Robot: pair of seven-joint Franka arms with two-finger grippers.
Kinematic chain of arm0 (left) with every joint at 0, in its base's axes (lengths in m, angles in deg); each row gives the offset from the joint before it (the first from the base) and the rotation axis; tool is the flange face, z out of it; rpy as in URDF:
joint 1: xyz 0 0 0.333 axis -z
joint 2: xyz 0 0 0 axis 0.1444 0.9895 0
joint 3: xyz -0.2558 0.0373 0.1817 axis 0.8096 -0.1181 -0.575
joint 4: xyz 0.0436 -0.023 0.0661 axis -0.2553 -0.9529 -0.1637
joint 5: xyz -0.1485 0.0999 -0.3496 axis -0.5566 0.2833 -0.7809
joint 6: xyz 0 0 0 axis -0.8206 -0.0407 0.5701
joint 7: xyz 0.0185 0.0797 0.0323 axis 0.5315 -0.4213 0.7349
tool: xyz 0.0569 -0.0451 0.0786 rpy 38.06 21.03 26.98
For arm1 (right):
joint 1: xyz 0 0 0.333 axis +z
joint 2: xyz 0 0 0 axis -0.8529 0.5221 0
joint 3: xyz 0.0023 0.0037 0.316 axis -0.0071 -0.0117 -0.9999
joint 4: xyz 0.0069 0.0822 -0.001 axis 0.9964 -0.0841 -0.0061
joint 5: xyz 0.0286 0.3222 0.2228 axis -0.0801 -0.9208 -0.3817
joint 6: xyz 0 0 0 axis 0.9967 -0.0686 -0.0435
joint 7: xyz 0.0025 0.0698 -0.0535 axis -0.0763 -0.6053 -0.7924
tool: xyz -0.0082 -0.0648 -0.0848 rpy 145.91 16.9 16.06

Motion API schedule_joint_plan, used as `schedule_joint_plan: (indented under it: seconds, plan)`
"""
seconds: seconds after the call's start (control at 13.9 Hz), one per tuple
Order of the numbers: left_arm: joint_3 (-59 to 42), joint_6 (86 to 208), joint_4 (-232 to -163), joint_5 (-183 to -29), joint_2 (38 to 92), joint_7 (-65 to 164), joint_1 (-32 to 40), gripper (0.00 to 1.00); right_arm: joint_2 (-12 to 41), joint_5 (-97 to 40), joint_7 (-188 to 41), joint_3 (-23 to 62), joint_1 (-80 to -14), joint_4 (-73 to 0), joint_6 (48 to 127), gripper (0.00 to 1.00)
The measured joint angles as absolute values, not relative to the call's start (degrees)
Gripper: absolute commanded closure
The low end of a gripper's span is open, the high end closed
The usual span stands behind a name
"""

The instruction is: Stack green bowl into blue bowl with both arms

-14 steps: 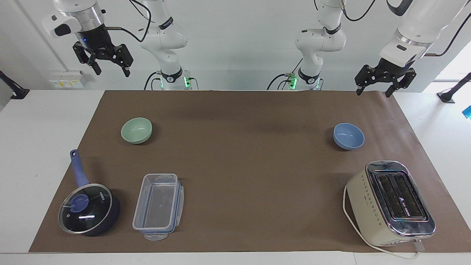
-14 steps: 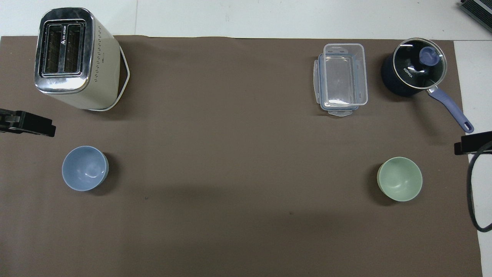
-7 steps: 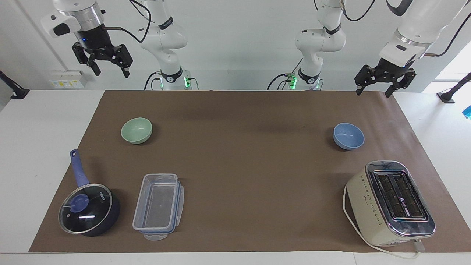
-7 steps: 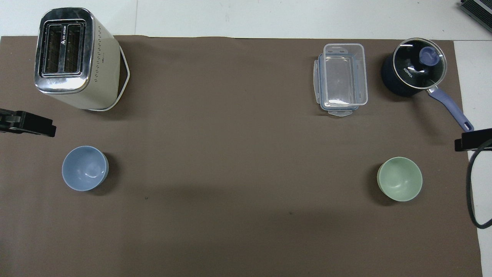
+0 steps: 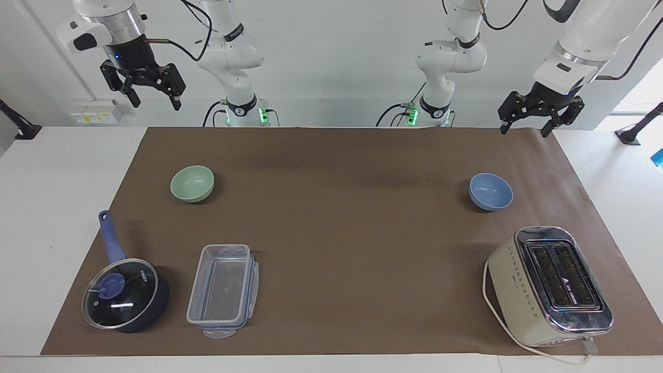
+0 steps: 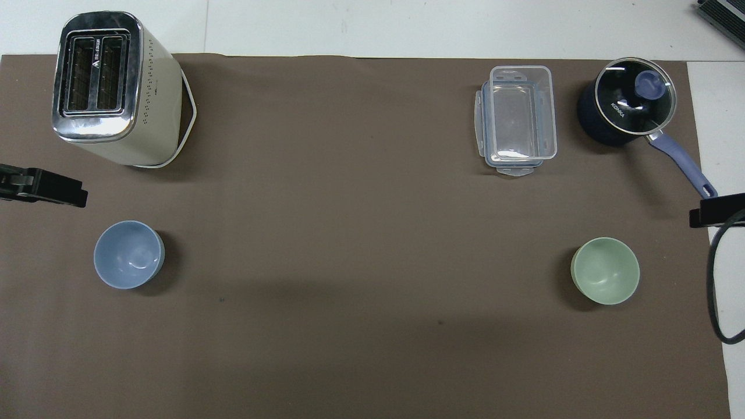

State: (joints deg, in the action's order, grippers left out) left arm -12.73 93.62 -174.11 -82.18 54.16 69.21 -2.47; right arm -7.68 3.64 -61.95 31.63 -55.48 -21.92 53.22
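Note:
The green bowl (image 5: 192,183) (image 6: 605,270) stands upright and empty on the brown mat, toward the right arm's end of the table. The blue bowl (image 5: 490,191) (image 6: 128,254) stands upright and empty toward the left arm's end. My right gripper (image 5: 155,101) is open and empty, high in the air at its end of the table, well clear of the green bowl. My left gripper (image 5: 523,129) is open and empty, raised over the mat's corner at its end, clear of the blue bowl. In the overhead view only one finger of each shows, the left one (image 6: 52,192) and the right one (image 6: 713,210).
A cream toaster (image 5: 551,285) (image 6: 110,87) with its cord stands farther from the robots than the blue bowl. A clear plastic container (image 5: 222,290) (image 6: 518,119) and a lidded dark-blue saucepan (image 5: 124,295) (image 6: 628,102) stand farther out than the green bowl.
My right gripper has barely shifted. My left gripper has barely shifted. The bowls have not moved.

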Motion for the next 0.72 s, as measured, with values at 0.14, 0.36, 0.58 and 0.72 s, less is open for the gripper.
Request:
schedule_joint_plan:
  seconds: [0.14,0.36,0.58,0.72]
  plan:
    - [-12.8,94.3,-174.7,-82.4,54.0,69.2,-2.5,0.00,-7.7,3.6,-62.0,31.6,-55.5,-21.9,53.2,0.00]
    - [-13.2,97.2,-179.0,-82.4,52.2,71.9,-4.0,0.00,-7.7,3.6,-62.0,31.6,-55.6,-21.9,53.2,0.00]
    - [-13.4,102.9,-188.0,-82.4,48.8,77.6,-8.6,0.00,-7.7,3.6,-62.0,31.6,-55.7,-21.9,53.2,0.00]
    - [-13.6,106.8,-193.7,-82.5,47.1,80.8,-11.4,0.00,-7.7,3.6,-62.0,31.6,-55.7,-21.9,53.2,0.00]
